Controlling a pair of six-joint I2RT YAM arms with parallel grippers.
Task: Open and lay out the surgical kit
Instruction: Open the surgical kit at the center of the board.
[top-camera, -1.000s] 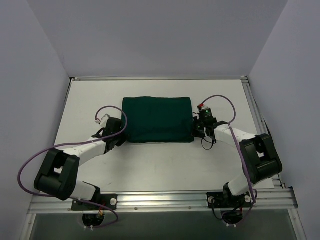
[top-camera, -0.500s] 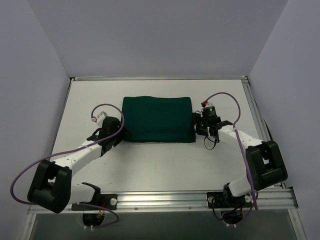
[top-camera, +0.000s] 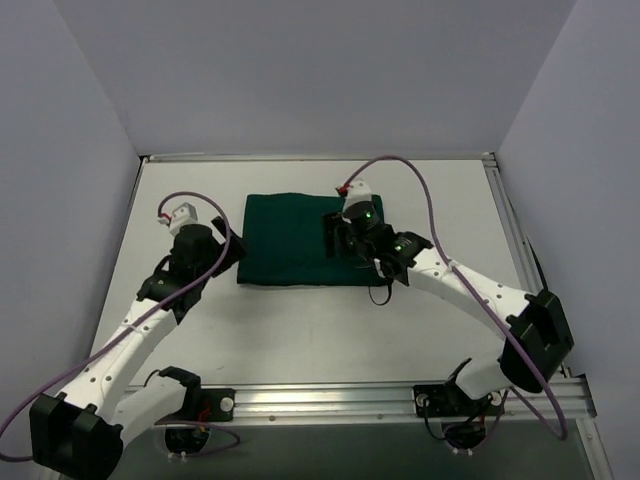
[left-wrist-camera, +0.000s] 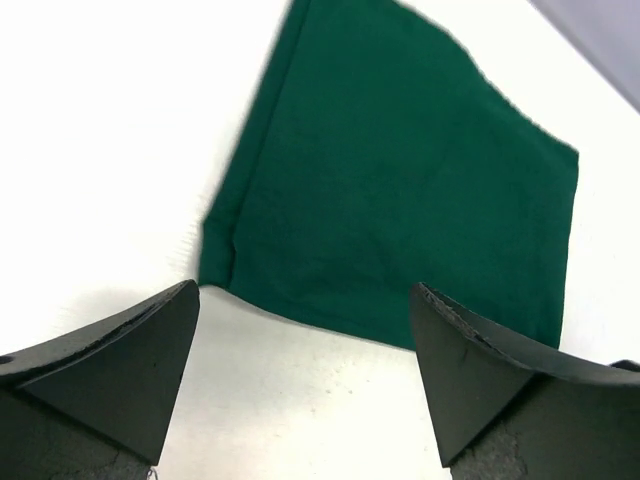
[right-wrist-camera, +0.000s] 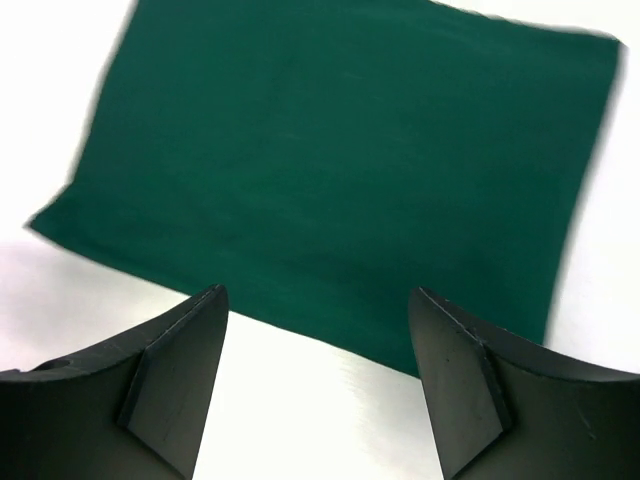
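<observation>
Top external: green wrap (top-camera: 285, 248) on table (top-camera: 300, 330), right gripper (right-wrist-camera: 318, 292) over it, left gripper (left-wrist-camera: 305, 288) beside, both spread.

We count one surgical kit (top-camera: 300, 240), a single dark green cloth bundle lying at the far middle of the one white table (top-camera: 330, 330). We count two arms, the left arm (top-camera: 130, 340) and the right arm (top-camera: 470, 288). Each carries one gripper, so there are two: the left gripper (left-wrist-camera: 302, 292) and the right gripper (right-wrist-camera: 318, 292). Each gripper shows two dark fingers (left-wrist-camera: 120, 370), four in all. We count two purple cables (top-camera: 386, 158), one looping along each arm. One metal rail (top-camera: 330, 395) runs along the near edge.
</observation>
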